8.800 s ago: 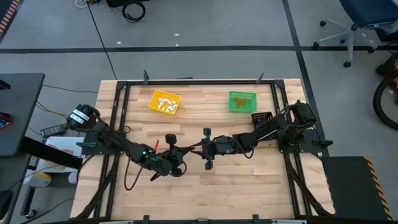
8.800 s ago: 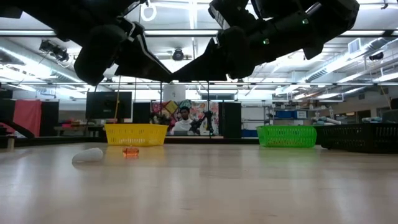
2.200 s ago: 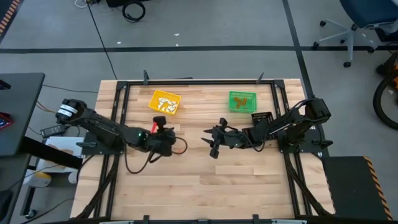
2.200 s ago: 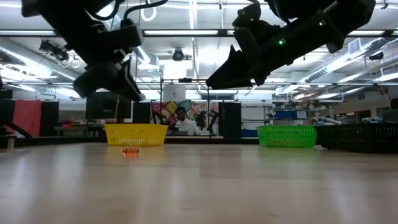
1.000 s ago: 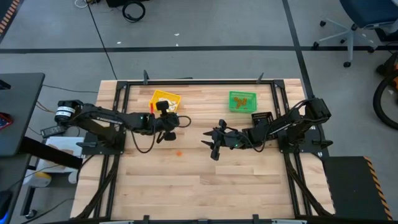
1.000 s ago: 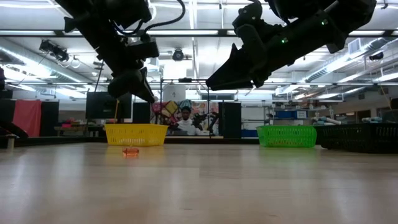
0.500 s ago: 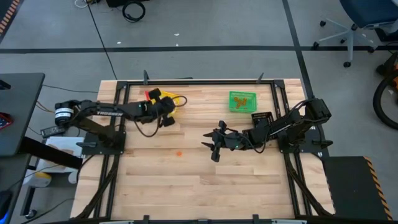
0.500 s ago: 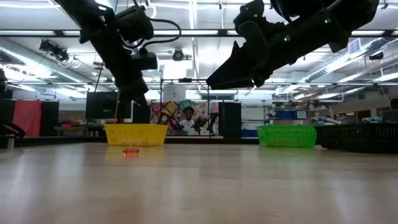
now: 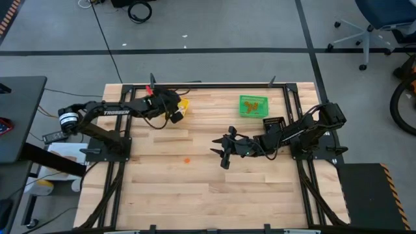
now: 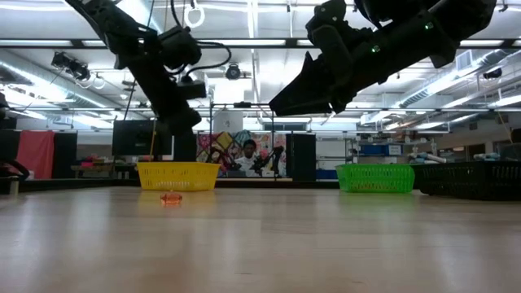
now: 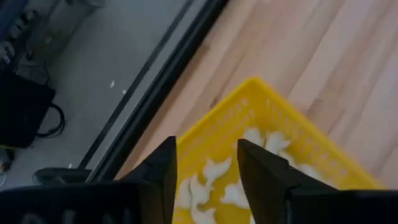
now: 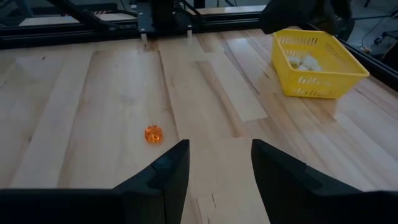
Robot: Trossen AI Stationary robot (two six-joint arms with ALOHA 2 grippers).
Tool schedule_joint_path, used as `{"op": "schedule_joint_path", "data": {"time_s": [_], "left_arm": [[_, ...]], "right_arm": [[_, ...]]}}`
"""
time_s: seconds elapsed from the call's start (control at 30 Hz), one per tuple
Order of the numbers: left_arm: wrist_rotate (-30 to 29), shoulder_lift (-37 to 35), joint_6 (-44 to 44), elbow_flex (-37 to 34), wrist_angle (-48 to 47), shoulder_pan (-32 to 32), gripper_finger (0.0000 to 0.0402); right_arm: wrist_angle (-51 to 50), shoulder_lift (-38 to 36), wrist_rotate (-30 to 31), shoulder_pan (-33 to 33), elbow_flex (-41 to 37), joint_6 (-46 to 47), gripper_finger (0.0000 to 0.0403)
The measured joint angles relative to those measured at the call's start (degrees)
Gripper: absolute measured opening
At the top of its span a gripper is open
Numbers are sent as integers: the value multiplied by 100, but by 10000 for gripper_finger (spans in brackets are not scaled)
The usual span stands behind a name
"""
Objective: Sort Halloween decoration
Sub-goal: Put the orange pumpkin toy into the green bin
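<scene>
Left gripper (image 11: 205,180) gapes over yellow bin (image 11: 273,118) (white trinkets (image 11: 214,168), seemingly, wrist-view only)

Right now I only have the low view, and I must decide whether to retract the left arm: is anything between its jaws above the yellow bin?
Observer: No. The left gripper hangs over the yellow bin with its jaws apart and nothing between them.
Operator: What is inside that bin?
Observer: White trinkets, lying on its floor.
Operator: Which arm is nearer the orange piece on the table?
Observer: From above, the orange trinket lies closer to the right gripper, whose jaws are open and empty.
</scene>
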Motion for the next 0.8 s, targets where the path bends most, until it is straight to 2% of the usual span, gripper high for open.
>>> {"op": "schedule_joint_path", "data": {"time_s": [0.13, 0.3, 0.57, 0.8], "left_arm": [[22, 8, 36, -2, -220, -13, 156], [212, -21, 252, -2, -98, -594, 151], [245, -23, 516, -41, 118, -1732, 142], [227, -404, 538, -1354, 1417, -2221, 142]], "right_arm": [[7, 0, 12, 0, 2, -56, 176], [155, 0, -38, -29, 2, -220, 176], [321, 0, -876, -294, 4, -123, 176], [428, 0, -935, -258, 28, -179, 176]]}}
